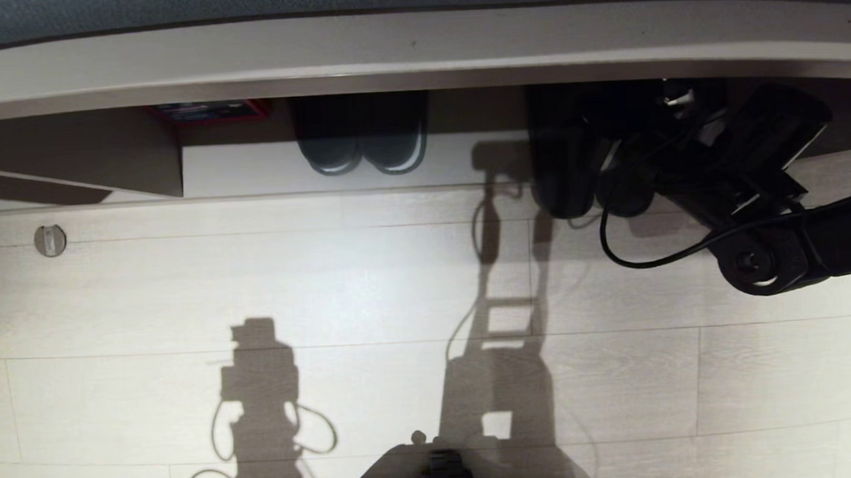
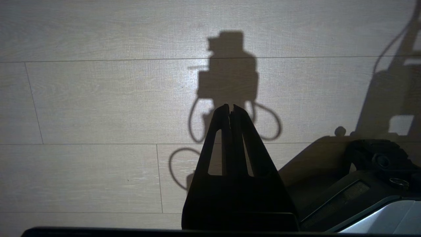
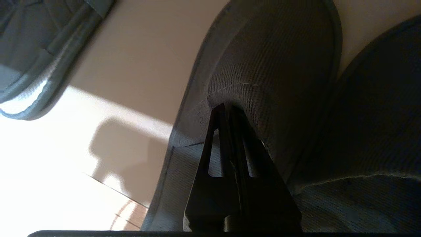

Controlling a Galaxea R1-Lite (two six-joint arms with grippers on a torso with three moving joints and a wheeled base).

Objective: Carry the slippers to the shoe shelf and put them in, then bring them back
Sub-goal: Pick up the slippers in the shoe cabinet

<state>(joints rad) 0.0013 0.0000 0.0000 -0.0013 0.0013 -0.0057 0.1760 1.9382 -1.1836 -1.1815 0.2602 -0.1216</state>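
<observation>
The slippers, black and flat, lie at the right of the shoe shelf, toes inside on its pale bottom board and heels out over the floor. In the right wrist view one slipper's ribbed strap fills the middle, and the second slipper lies close beside it. My right gripper is shut, its tips pinching the edge of that strap. The right arm reaches in from the right. My left gripper hangs shut and empty over the plank floor.
A dark closed-toe pair with pale toe rims stands in the shelf, left of the slippers. A red box sits further left, beside an upright divider. A round metal fitting is set in the floor. A cable loops below the arm.
</observation>
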